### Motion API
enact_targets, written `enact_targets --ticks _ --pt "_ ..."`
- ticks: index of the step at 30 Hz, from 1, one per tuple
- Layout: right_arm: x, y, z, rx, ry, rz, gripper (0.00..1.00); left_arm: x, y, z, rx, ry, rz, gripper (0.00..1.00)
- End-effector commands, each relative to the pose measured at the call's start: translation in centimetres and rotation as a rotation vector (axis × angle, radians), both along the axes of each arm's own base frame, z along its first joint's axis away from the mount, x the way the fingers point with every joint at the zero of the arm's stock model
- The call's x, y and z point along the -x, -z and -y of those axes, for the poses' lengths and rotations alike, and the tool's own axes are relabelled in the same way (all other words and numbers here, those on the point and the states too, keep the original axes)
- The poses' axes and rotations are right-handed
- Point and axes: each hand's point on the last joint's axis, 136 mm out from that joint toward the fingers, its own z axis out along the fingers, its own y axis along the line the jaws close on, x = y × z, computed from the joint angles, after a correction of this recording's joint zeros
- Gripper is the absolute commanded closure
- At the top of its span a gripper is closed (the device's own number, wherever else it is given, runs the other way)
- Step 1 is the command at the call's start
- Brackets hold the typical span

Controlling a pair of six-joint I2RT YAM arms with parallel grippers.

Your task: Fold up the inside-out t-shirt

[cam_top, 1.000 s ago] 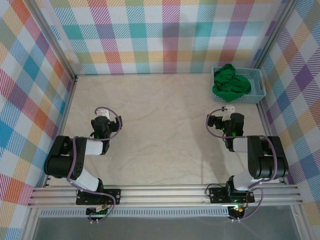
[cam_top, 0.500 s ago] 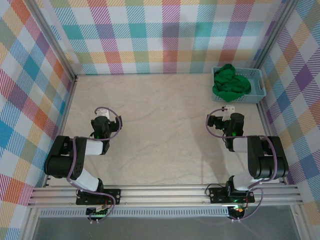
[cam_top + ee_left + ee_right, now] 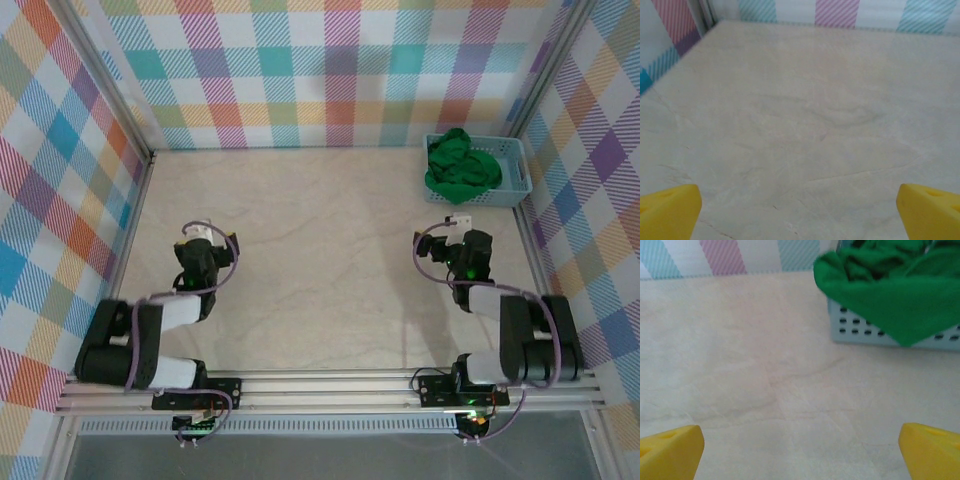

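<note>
On the left of the table, the left gripper hangs low over the bare beige surface, pointing toward the far wall. In the left wrist view its jaws are spread wide and hold nothing: one yellow fingertip sits in each lower corner, with only creased table cover between them.

Across the middle the table is plain beige, backed by a checked wall.

On the right, the right gripper also points toward the far wall, released and empty. Its yellow fingertips stand far apart in the right wrist view.

Beyond it, in the far right corner, stands a light blue basket. The green t-shirt lies bunched inside it, with one fold hanging over the basket's near wall. The t-shirt is well apart from both grippers.
</note>
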Motion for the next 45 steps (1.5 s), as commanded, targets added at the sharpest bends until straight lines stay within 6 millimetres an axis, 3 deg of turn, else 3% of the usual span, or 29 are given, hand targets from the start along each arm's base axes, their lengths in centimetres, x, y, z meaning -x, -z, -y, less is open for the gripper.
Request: enact_targets --ticks 1,3,6,9,11,13,17,24,28,35,40,45 --pt "1.0 -4.6 -1.0 -0.028 -0.034 0.045 0.0 1.7 -5.2 -0.2 0.09 -0.052 0.084 0.0" --pt "1.4 -7.7 -0.7 -0.097 0.004 0.056 0.0 2.8 -7.1 -0.9 0.198 -0.121 0.089 0.0" --pt "1.7 -11.6 0.7 -0.241 0.127 0.053 0.0 4.8 -8.5 -3.3 0.363 -0.337 0.063 0.0" --pt "2.6 -12.4 4.1 -0.394 0.395 -0.05 0.0 6.2 -8.5 -4.2 0.384 -0.442 -0.029 0.0" --pt "2.1 -13.5 3.9 -0.356 0.347 -0.018 0.0 6.7 -8.5 -4.6 0.377 -0.474 -0.075 0.0" --pt "1.1 -13.5 3.7 -0.351 0.338 -0.03 0.0 5.7 -8.2 -3.4 0.399 -0.395 -0.099 0.0" --pt "-3.4 -12.0 3.7 -0.296 0.358 -0.185 0.0 4.5 -6.3 -0.3 0.457 -0.224 -0.151 0.0" --pt "-12.3 -7.9 6.7 -0.13 0.495 -0.37 0.0 3.3 -3.3 3.0 0.437 -0.073 -0.247 0.0" --pt "-16.2 -4.8 8.9 -0.084 0.555 -0.433 0.0 3.1 -1.9 5.5 0.404 0.044 -0.287 0.0" --pt "-21.2 -0.5 11.3 -0.046 0.597 -0.483 0.0 3.7 -1.4 9.5 0.379 0.246 -0.277 0.0" --pt "-23.2 2.9 11.9 -0.038 0.633 -0.553 0.0 3.8 -1.7 11.6 0.346 0.33 -0.26 0.0" --pt "-24.4 6.2 11.7 -0.064 0.645 -0.636 0.0 4.1 -1.8 12.3 0.338 0.369 -0.245 0.0"
